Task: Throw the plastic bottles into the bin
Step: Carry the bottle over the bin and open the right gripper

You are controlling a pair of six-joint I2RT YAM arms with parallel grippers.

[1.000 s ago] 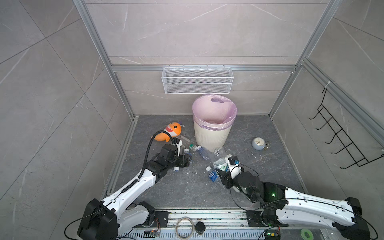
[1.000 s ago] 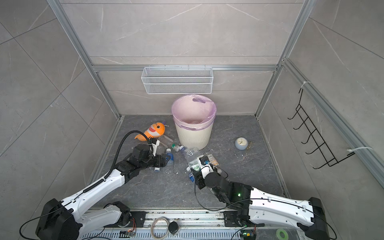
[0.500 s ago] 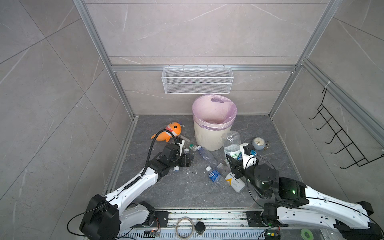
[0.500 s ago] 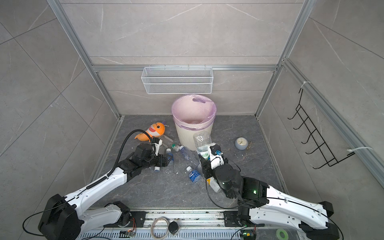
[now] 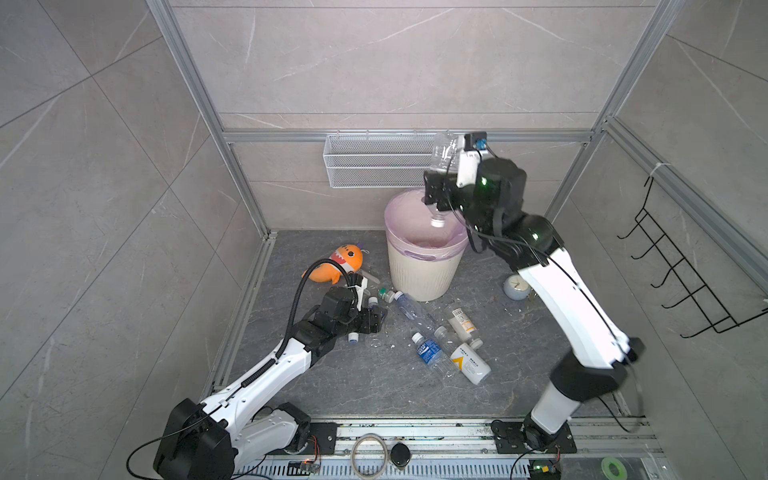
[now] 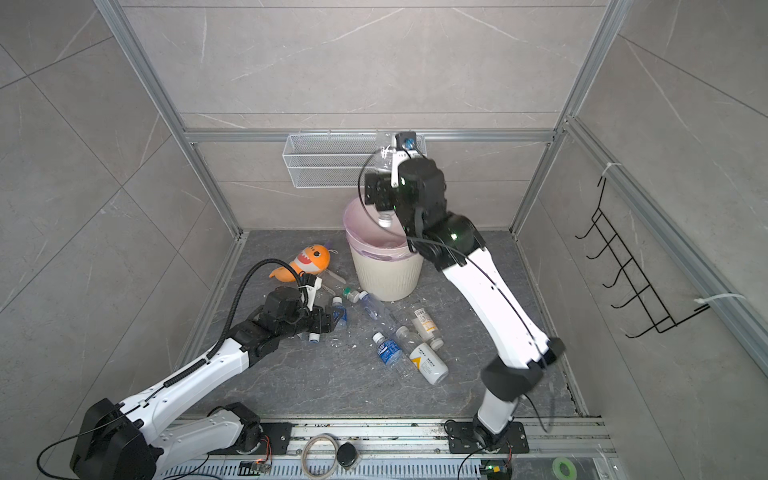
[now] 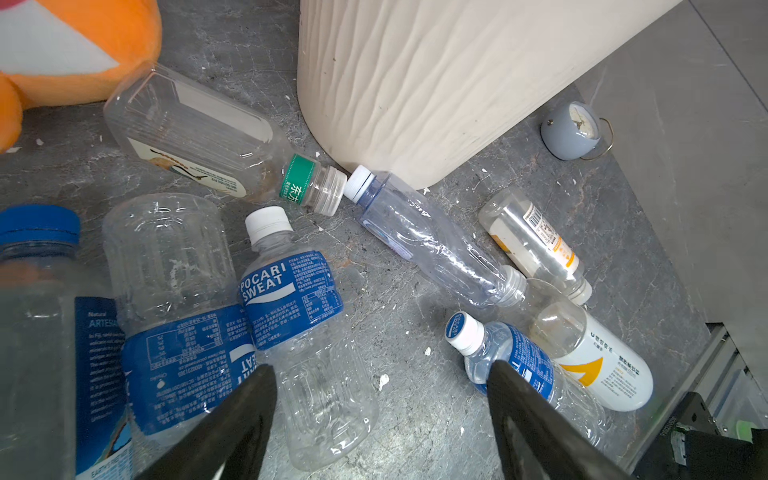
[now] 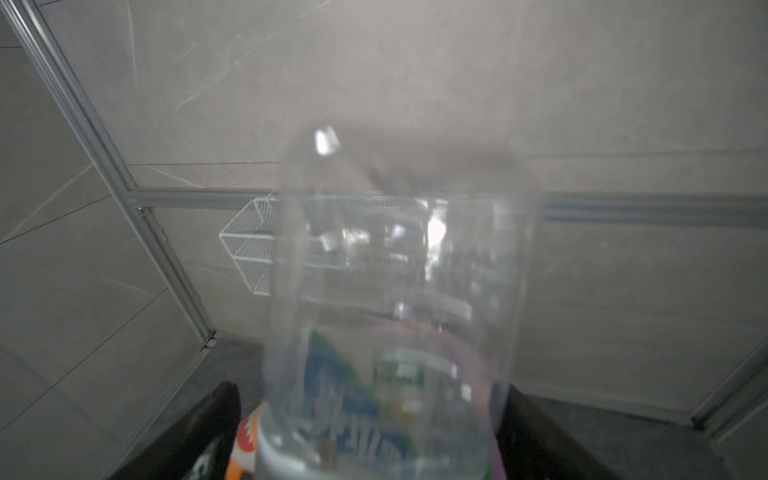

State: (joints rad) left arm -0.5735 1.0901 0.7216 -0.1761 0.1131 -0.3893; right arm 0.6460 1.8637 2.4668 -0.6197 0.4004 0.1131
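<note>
Clear plastic, label smeared: the bottle [image 5: 444, 156] hangs neck-down over the bin [image 5: 419, 274], whereas a second ago it sat low among the litter on the floor [image 5: 374, 386], clamped in the right gripper [image 5: 438, 192]. We log two changes. The right arm is now raised and reaches toward 12 o'clock of the floor, and its jaws have parted. In the right wrist view a strip of background shows between one finger [image 8: 220, 411] and the bottle wall, and the bottle is motion-blurred. We therefore judge it released and beginning to fall, not gripped. Relative to the gripper, the bottle stands between the separated jaws, with its base above them and its white cap [image 6: 385, 221] below them. In both top views the cap lies within the outline of the pink-lined rim, so we expect this one to land inside. The remaining bottles [image 5: 440, 336] lie scattered at 6 o'clock of the bin, so most of the task is still open. The left gripper [image 5: 372, 320] sits low at 8 o'clock of the bin, jaws apart and empty, just over a blue-labelled bottle [image 7: 299, 307].
</note>
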